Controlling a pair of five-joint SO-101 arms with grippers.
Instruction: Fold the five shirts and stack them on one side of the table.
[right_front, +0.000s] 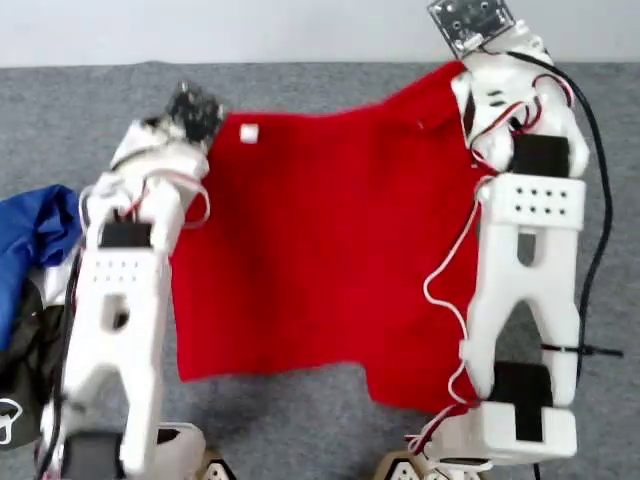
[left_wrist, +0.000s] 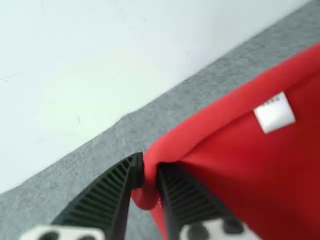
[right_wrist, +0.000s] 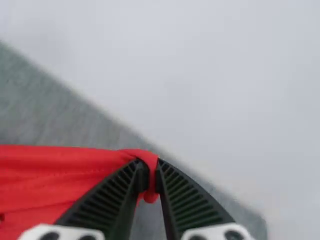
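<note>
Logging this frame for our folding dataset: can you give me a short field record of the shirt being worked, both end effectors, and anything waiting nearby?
Shirt in work: red shirt, spread open over the grey table
Marker: white tag near the shirt's far edge
Left end effector: shut on the far corner nearest the tag
Right end effector: shut on the other far corner
Waiting: blue shirt, bunched beside the left arm
Fold state: not yet folded

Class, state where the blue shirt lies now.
In the high view, the blue shirt lies bunched at the left edge, beside the left arm, apart from the red shirt.
</note>
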